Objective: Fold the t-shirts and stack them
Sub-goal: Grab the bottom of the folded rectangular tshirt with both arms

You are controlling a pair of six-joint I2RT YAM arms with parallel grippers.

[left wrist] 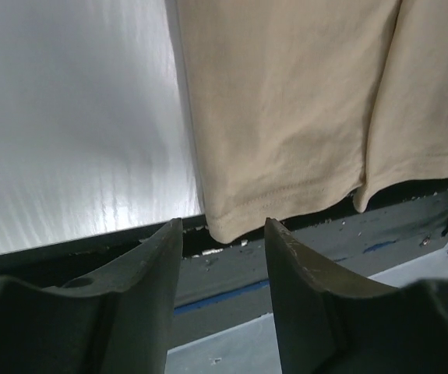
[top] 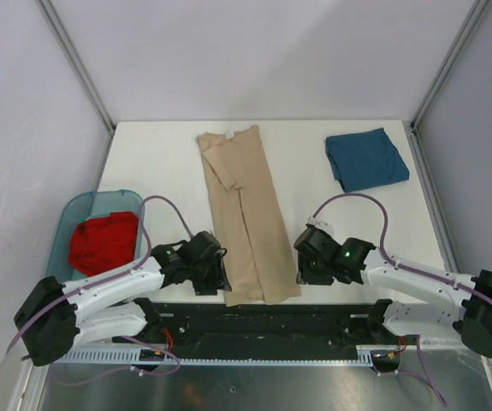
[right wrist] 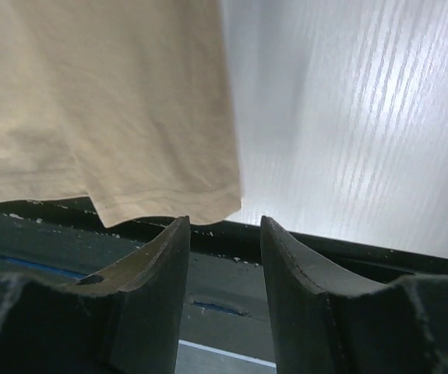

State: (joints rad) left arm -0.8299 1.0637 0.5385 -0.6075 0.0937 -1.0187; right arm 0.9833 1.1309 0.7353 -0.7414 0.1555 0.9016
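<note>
Over the table (top: 160,163), from the top camera, a tan shirt (top: 246,214) is found laid as a long narrow strip down the middle. Its neck label (top: 228,134) is at the far end and its hem (top: 263,295) is draped slightly over the near edge. A teal shirt (top: 365,158) is noted folded at the far right, well apart. A red shirt (top: 104,241) is bundled in a bin (top: 66,224) at the left. The left gripper (top: 220,270) is stationed just beside the left hem corner, the right gripper (top: 305,261) just beside the right one.

From the left wrist camera, the left gripper (left wrist: 224,226) is seen with jaws apart and nothing between them. The hem corner of the tan shirt (left wrist: 286,101) hangs just beyond the gap, over the dark table edge. Contact cannot be confirmed.

From the right wrist camera, the right gripper (right wrist: 224,222) is likewise recorded parted and empty, with the right hem corner of the tan shirt (right wrist: 114,93) just ahead of the fingertips.

The cloth is judged light, soft and limp, and layered where the sides are turned in. A hold is recommended at both hem corners, taken past the stitched band so that every layer is caught. Sagging between the two holds and sliding on the smooth table are to be expected.
</note>
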